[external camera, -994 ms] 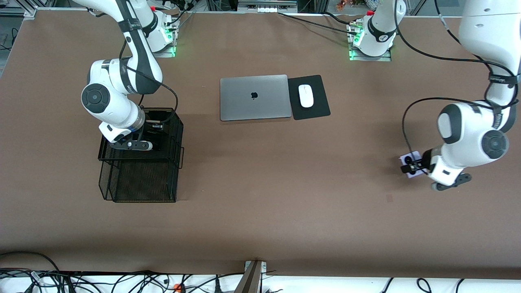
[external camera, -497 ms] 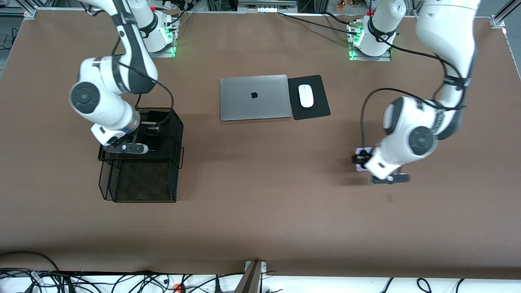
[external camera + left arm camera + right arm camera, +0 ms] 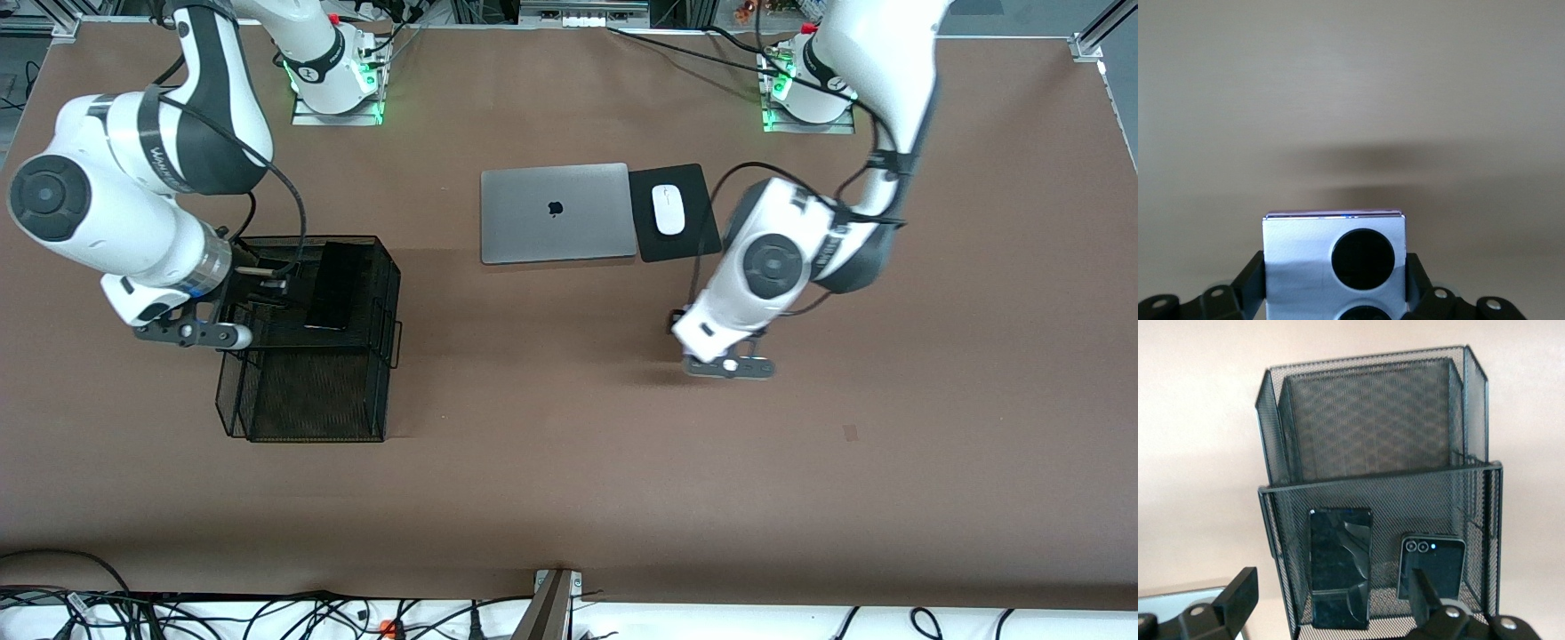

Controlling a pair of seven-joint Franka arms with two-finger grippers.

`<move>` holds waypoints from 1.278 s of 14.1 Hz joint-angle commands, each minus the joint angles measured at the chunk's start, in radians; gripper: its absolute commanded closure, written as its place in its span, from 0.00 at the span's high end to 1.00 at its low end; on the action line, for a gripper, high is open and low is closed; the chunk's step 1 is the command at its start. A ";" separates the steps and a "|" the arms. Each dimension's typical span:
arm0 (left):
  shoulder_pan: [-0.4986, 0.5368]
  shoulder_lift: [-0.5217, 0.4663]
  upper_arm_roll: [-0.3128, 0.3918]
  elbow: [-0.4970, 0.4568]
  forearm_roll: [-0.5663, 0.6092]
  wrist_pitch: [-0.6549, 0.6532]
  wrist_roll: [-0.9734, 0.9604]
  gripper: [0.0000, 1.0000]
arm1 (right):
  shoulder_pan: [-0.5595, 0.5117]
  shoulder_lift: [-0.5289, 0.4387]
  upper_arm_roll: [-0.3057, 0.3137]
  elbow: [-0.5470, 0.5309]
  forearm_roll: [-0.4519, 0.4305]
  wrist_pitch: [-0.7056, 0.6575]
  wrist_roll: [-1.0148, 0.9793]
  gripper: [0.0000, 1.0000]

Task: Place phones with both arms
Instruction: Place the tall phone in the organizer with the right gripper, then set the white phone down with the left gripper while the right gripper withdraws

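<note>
Left pincer clamped on the lilac-white phone, fingers on both side edges, two black circles on its face, one cut off at the frame edge. It hangs over bare brown surface, at about 5 o'clock from the mouse pad; in the front view the pincer is mostly hidden under the left arm's wrist.

Right pincer apart, holding nothing, over the edge of the black mesh organizer at the right arm's end. Seen from the right wrist, the slab phone and the flip phone stand side by side in one organizer compartment, apart from the fingers. Front view shows the slab phone only.

Writing: Apple logo on the closed silver laptop; lettering on the arm bands too small to read. White mouse sits on the pad, at 3 o'clock from the laptop. Cables run along the front edge.
</note>
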 commanded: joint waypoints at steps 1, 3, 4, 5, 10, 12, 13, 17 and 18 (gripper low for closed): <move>-0.075 0.129 0.020 0.159 -0.028 -0.025 -0.074 0.02 | -0.079 0.080 0.005 0.119 0.112 -0.063 -0.003 1.00; -0.113 0.203 0.018 0.232 -0.029 -0.014 -0.080 0.02 | -0.120 0.115 0.005 0.166 0.134 -0.091 -0.003 1.00; -0.130 0.244 0.018 0.289 -0.031 -0.007 -0.085 0.02 | -0.127 0.125 0.005 0.185 0.134 -0.109 -0.003 1.00; -0.133 0.284 0.018 0.350 -0.031 -0.006 -0.086 0.02 | -0.125 0.126 0.005 0.189 0.136 -0.112 0.000 1.00; -0.175 0.401 0.020 0.458 -0.031 0.122 -0.125 0.06 | -0.118 0.125 0.007 0.186 0.122 -0.112 0.008 1.00; -0.190 0.427 0.020 0.457 -0.029 0.179 -0.146 0.03 | -0.118 0.125 0.007 0.185 0.125 -0.112 0.010 1.00; -0.198 0.436 0.020 0.457 -0.028 0.184 -0.154 0.00 | -0.118 0.125 0.008 0.183 0.125 -0.114 0.011 1.00; -0.209 0.447 0.026 0.458 -0.024 0.187 -0.201 0.16 | -0.116 0.125 0.010 0.180 0.125 -0.114 0.013 1.00; -0.209 0.447 0.027 0.458 -0.024 0.190 -0.235 0.67 | -0.114 0.125 0.011 0.179 0.125 -0.115 0.011 1.00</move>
